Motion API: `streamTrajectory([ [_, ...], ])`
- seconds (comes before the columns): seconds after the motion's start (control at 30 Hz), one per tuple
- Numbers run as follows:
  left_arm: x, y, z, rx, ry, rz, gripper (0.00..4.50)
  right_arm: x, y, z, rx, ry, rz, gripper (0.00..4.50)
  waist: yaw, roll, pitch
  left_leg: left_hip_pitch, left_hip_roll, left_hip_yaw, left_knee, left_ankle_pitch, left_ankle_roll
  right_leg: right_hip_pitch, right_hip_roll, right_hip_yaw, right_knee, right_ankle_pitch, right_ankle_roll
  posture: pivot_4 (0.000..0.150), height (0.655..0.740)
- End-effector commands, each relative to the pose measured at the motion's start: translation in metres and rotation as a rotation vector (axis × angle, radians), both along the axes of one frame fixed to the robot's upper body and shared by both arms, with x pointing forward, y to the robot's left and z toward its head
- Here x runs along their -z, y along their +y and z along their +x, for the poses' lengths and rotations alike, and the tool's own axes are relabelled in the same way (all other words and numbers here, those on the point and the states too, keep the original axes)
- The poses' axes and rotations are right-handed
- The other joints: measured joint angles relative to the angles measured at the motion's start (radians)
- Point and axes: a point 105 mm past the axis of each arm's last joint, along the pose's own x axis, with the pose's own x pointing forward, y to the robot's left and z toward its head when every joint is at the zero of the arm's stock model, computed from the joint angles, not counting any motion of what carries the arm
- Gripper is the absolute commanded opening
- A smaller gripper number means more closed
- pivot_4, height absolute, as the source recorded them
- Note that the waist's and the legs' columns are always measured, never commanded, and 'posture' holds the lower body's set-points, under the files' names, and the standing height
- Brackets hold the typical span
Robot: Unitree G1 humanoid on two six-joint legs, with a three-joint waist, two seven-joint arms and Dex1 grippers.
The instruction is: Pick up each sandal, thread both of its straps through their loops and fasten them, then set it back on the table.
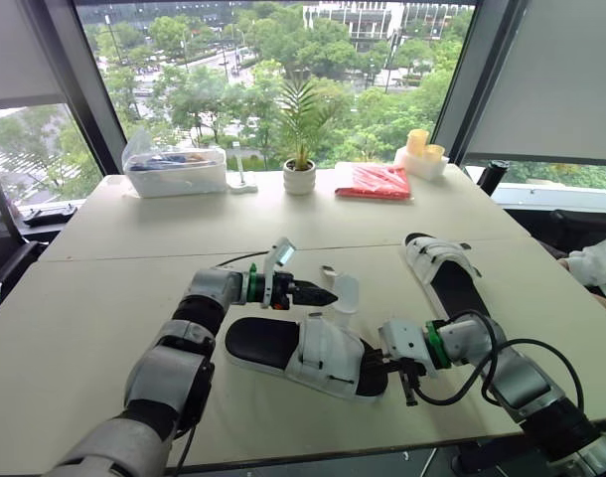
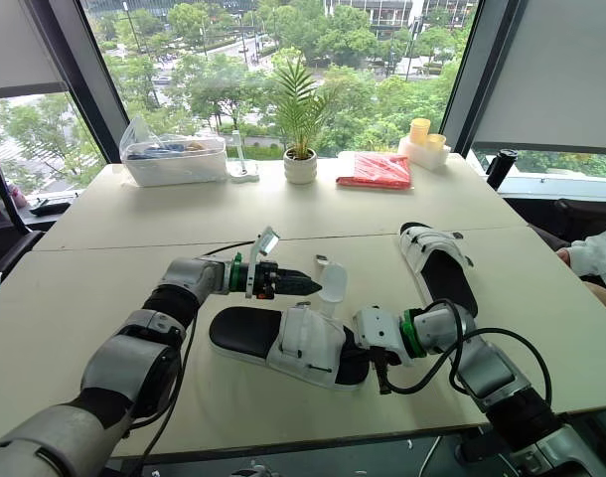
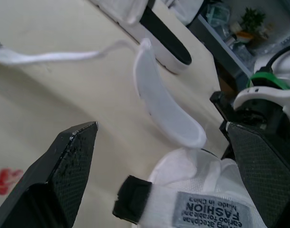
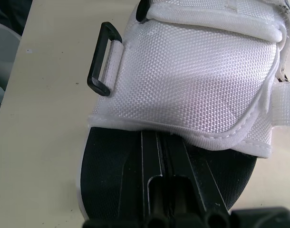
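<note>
While working over the tabletop (image 1: 104, 298), reaches in from the left with the left gripper (image 1: 326, 296), jaws apart on either side of a loose white strap (image 1: 347, 294) and not closed on it. Finds that strap standing up off the near sandal (image 1: 313, 360), curling free of the upper and unthreaded. Has the near sandal lying flat in front, with a black loop (image 4: 103, 59) on its side empty. Holds the right gripper (image 1: 410, 383) at the sandal's right end, jaws together over the black footbed; cannot tell whether pressing down or just above it. Shows the far sandal (image 1: 447, 273) flat on the tabletop further right and back, well apart from both grippers; cannot make out its straps. Judges the task early: at least one strap of the near sandal yet to thread and fasten, then the setting down, then probably the whole far sandal.
</note>
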Motion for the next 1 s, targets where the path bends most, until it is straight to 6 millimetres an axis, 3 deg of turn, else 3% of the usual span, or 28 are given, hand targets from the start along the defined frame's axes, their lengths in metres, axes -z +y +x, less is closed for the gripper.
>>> streamTrajectory([
  [0.03, -0.006, -0.020, -0.002, 0.035, 0.004, -0.015, 4.46, 0.027, -0.010, -0.006, 0.041, 0.084, -0.082, 0.00, 0.000, 0.000, 0.000, 0.000, 0.000, 0.000, 0.000, 0.000, 0.000, 0.000, -0.001, 0.000, 0.000, 0.000, 0.000, 0.150, 0.7400],
  [0.33, -0.027, -0.066, 0.009, -0.067, 0.052, -0.149, 4.46, 0.030, -0.007, -0.009, 0.035, 0.086, -0.081, 0.00, 0.002, 0.000, 0.000, 0.000, 0.000, 0.000, 0.000, 0.000, 0.000, 0.000, -0.001, -0.001, 0.000, 0.000, 0.000, 0.150, 0.7400],
  [0.53, -0.045, -0.070, 0.017, -0.131, 0.078, -0.239, 4.46, 0.030, -0.008, -0.010, 0.038, 0.086, -0.083, 0.00, 0.002, -0.001, 0.000, 0.000, 0.000, 0.000, 0.000, 0.000, 0.000, 0.000, -0.001, -0.001, 0.000, 0.000, 0.001, 0.150, 0.7400],
  [0.63, -0.040, -0.071, 0.013, -0.085, 0.037, -0.183, 4.46, 0.030, -0.009, -0.010, 0.039, 0.085, -0.084, 0.00, 0.000, 0.000, 0.000, 0.000, 0.000, 0.000, 0.000, 0.000, 0.000, 0.000, -0.001, -0.001, 0.000, 0.000, 0.001, 0.150, 0.7400],
  [0.8, -0.024, -0.058, 0.003, 0.010, 0.021, -0.108, 4.46, 0.029, -0.008, -0.008, 0.041, 0.081, -0.082, 0.00, -0.001, 0.000, 0.000, 0.000, 0.000, 0.000, -0.001, 0.000, -0.001, 0.000, 0.001, -0.001, 0.000, 0.000, 0.001, 0.150, 0.7400],
  [1.0, -0.004, -0.012, 0.010, -0.046, -0.019, -0.019, 4.46, 0.027, -0.010, -0.007, 0.043, 0.077, -0.083, 0.00, -0.001, 0.000, 0.000, 0.000, 0.000, 0.000, -0.001, 0.000, -0.001, -0.001, 0.000, 0.000, 0.000, 0.000, 0.000, 0.150, 0.7400],
])
